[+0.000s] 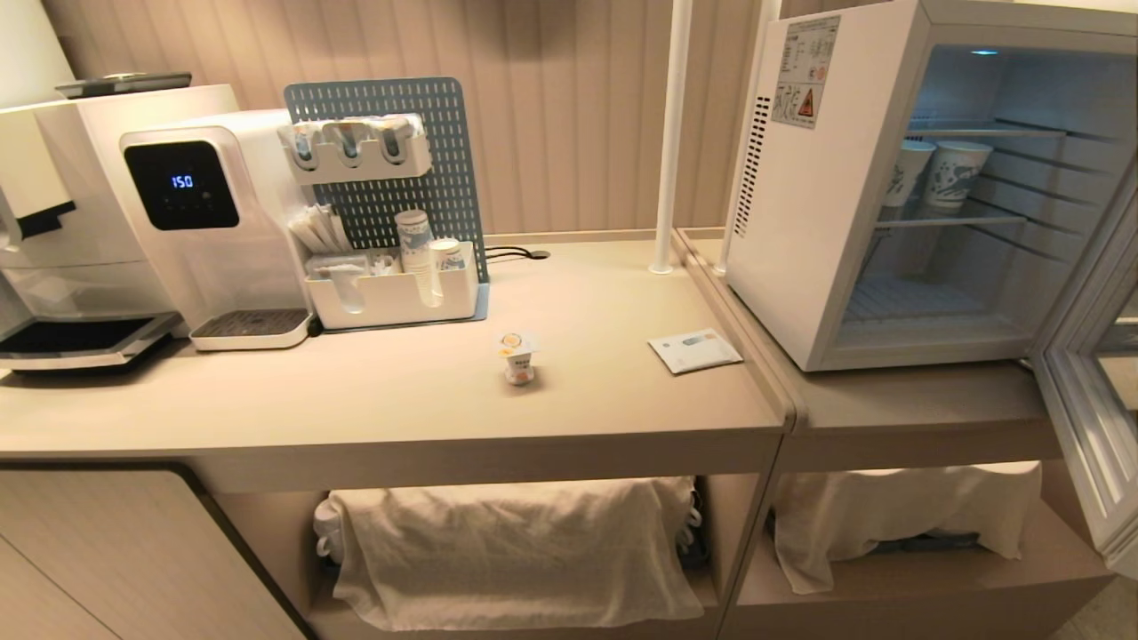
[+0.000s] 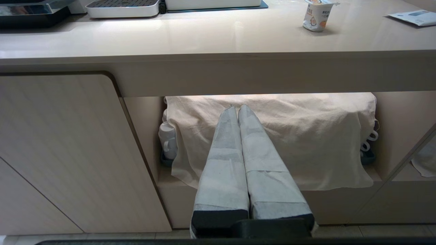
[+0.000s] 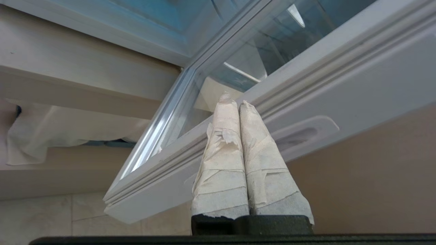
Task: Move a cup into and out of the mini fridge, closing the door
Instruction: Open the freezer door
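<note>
Head view: the cup stands on the table, well apart from the mini fridge, whose door hangs wide open, so closing presumably remains. Left wrist view: the left tool, closed and empty, hangs below the table edge. Right wrist view: the right tool, closed and empty, sits at the door's frame near the recessed handle; contact cannot be told.

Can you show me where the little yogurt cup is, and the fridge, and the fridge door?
cup [image 1: 518, 359]: head view, on its white side.
fridge [image 1: 805, 231]: head view, on its white side wall.
door [image 3: 357, 85]: right wrist view, on its white frame above the handle.
</note>
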